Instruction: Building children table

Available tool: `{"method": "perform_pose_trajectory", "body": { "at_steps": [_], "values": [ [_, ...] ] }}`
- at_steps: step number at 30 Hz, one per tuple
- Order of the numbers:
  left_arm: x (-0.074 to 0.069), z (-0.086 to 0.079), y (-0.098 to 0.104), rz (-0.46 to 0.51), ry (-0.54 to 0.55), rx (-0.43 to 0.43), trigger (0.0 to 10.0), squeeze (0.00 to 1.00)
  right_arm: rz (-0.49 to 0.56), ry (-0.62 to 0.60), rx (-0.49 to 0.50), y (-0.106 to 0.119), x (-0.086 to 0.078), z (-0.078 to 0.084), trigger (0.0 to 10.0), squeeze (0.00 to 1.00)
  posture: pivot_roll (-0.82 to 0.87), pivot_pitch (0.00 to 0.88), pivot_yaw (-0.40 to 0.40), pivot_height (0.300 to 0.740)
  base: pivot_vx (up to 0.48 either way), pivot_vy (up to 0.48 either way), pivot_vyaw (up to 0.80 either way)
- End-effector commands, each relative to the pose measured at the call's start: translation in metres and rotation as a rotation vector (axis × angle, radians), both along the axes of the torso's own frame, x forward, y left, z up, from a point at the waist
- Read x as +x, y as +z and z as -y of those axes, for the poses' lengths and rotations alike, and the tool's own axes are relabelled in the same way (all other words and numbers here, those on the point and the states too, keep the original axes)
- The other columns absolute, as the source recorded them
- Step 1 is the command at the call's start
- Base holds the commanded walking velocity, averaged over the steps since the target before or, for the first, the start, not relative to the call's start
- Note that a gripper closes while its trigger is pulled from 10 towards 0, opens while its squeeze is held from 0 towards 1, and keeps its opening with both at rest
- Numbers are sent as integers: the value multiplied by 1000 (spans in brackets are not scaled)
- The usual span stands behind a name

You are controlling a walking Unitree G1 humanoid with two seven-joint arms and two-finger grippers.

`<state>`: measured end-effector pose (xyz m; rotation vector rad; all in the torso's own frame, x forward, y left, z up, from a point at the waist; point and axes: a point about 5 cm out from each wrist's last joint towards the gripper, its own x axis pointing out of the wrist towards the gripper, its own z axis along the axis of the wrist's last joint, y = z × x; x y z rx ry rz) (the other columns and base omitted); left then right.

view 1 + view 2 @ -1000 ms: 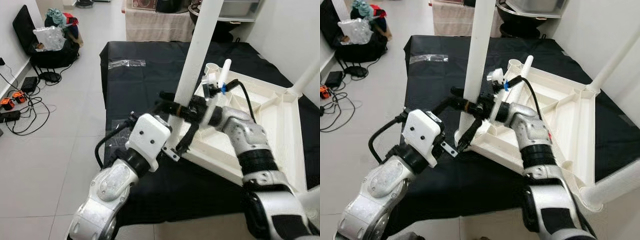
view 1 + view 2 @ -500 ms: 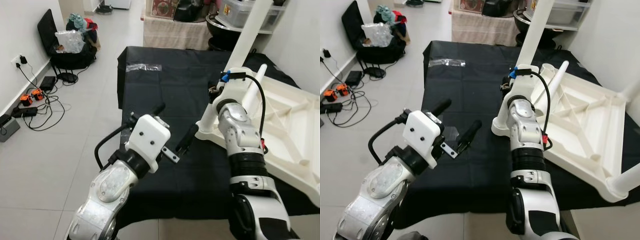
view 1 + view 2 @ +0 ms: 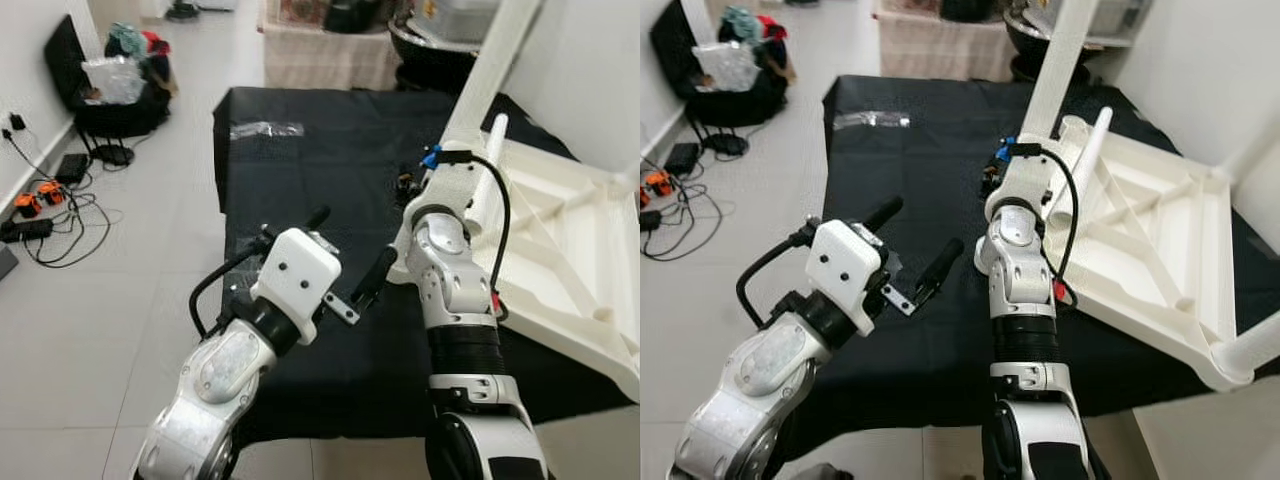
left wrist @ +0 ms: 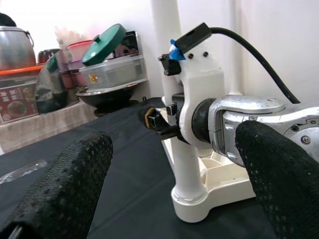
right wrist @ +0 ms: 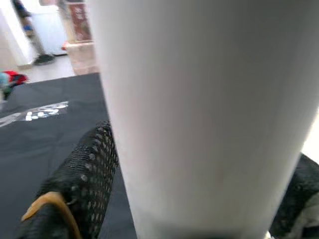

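Right wrist view looks along the right gripper (image 5: 199, 199), its black fingers (image 5: 84, 174) open around a white table leg (image 5: 209, 114). That leg stands in a corner socket of the upturned white children's table (image 3: 1160, 240), lying on a black cloth (image 3: 930, 140). Nearby, the left gripper (image 3: 912, 245) hovers with fingers apart, holding nothing.

bright even daylight, blurred right wrist close-up
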<state>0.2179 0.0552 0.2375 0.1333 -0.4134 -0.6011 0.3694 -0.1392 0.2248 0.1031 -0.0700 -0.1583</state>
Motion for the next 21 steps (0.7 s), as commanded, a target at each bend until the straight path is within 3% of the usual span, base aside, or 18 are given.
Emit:
{"method": "perform_pose_trajectory", "body": {
  "at_steps": [1,2,3,4,6,7,9,10,13,19,20,21],
  "values": [
    [1,3,-2,-7,-10,-3,10000,0,11,194,45,6,5,-8,10000,0,79,74,-103,740,0,0,0],
    [1,3,-2,-7,-10,-3,10000,0,11,194,45,6,5,-8,10000,0,79,74,-103,740,0,0,0],
    [1,3,-2,-7,-10,-2,10000,0,-4,415,99,8,5,-16,10000,0,74,74,-99,740,0,0,0],
    [1,3,-2,-7,-10,-2,10000,0,-4,415,99,8,5,-16,10000,0,74,74,-99,740,0,0,0],
    [2,3,-2,-5,-11,-1,10000,0,48,898,103,16,-11,-22,10000,0,78,73,-102,740,0,0,0],
    [2,3,-2,-5,-11,-1,10000,0,48,898,103,16,-11,-22,10000,0,78,73,-102,740,0,0,0],
    [2,3,-2,-4,-10,-1,10000,0,94,1212,62,18,-30,-18,10000,0,78,73,-102,740,0,0,0],
    [2,3,-2,-3,-10,-1,10000,0,99,1289,57,17,-34,-16,10000,0,78,73,-102,740,0,0,0],
    [1,2,-1,-2,-6,-1,10000,0,95,1390,84,16,-32,-12,10000,0,88,78,-104,740,0,0,0],
    [1,1,-1,-2,-3,1,10000,0,69,1429,101,10,-19,-13,10000,0,93,80,-105,740,0,0,0],
    [1,1,-1,-2,-2,2,10000,0,55,1425,97,5,-16,-17,0,0,93,80,-105,740,0,0,0],
    [1,1,-1,-2,-2,2,10000,0,55,1425,97,5,-16,-17,0,0,93,80,-105,740,0,0,0]
  ]
}}
